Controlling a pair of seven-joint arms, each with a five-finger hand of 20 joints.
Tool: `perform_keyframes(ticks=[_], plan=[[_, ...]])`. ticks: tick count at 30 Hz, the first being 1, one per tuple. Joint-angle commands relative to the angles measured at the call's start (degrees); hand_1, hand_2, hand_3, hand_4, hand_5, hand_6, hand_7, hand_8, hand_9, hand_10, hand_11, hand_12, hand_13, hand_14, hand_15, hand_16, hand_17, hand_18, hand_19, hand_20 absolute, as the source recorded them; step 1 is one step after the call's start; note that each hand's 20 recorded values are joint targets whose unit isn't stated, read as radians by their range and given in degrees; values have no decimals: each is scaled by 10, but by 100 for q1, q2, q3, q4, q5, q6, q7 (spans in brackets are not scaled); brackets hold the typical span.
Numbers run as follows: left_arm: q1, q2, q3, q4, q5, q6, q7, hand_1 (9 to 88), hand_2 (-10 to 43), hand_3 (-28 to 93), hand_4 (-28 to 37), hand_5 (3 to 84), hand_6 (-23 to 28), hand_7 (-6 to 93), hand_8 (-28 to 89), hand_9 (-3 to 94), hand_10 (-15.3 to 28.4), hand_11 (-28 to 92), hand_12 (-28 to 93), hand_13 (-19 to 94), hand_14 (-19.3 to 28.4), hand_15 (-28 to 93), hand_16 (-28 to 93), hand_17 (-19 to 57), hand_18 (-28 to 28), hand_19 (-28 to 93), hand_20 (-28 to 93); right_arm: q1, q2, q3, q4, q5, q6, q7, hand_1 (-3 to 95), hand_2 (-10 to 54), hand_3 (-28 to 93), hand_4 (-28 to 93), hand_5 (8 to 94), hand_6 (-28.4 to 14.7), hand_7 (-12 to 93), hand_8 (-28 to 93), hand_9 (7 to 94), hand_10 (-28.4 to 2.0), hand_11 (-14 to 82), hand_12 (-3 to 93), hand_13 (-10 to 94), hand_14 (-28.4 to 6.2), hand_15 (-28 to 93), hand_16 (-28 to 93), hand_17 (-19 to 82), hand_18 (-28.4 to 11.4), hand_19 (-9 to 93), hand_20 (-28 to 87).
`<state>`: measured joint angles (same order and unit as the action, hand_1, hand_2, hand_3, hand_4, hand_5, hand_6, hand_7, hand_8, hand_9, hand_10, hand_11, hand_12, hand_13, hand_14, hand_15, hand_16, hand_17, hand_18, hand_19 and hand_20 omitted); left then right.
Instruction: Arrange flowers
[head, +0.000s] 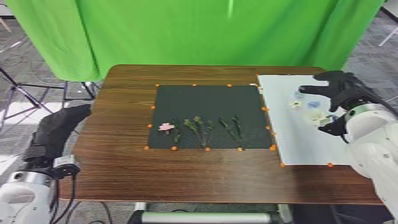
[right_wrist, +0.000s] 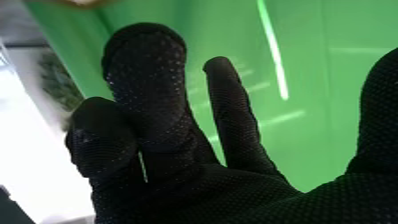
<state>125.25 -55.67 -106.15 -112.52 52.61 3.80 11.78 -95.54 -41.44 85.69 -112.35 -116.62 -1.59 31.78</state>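
Head view was bright and fairly even: cloth (head: 213, 35) strongly lit with darker folds and a pale sheen streak up top, board (head: 311, 145) bright, mat (head: 213, 102) dark with little shine, table (head: 178, 175) mid-dark. Wrist view had high contrast: a white patch (right_wrist: 27, 135) blown out, hard glare streak plus fainter ones on the cloth, right hand (head: 342, 90) near-black with tiny pale glints.

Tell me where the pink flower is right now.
In the head view, the pink flower lies on the black sheet, near its lower left corner, just left of the green sprigs.
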Motion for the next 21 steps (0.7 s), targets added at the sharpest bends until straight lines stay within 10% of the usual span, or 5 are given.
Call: perform_keyframes(ticks=[1,21], plan=[[-52,-87,95,14,38,13,-34,209,-15,653,-247,505,32,152,-64,440,137,162,107,290,149,71,18,19,94,11,133,-89,-87,-253,250,-139,-224,-9,149,-95,540,-84,464,0,42,-44,497,-216,60,134,867,-71,528,262,564,-167,932,447],[-53,-108,184,64,51,-29,11,209,-18,656,-238,504,33,153,-63,440,136,162,107,291,149,71,18,21,98,21,136,-219,-61,-272,823,-281,-893,143,237,-95,581,-99,455,9,63,-51,460,-192,55,140,858,-56,569,245,568,-160,932,472]])
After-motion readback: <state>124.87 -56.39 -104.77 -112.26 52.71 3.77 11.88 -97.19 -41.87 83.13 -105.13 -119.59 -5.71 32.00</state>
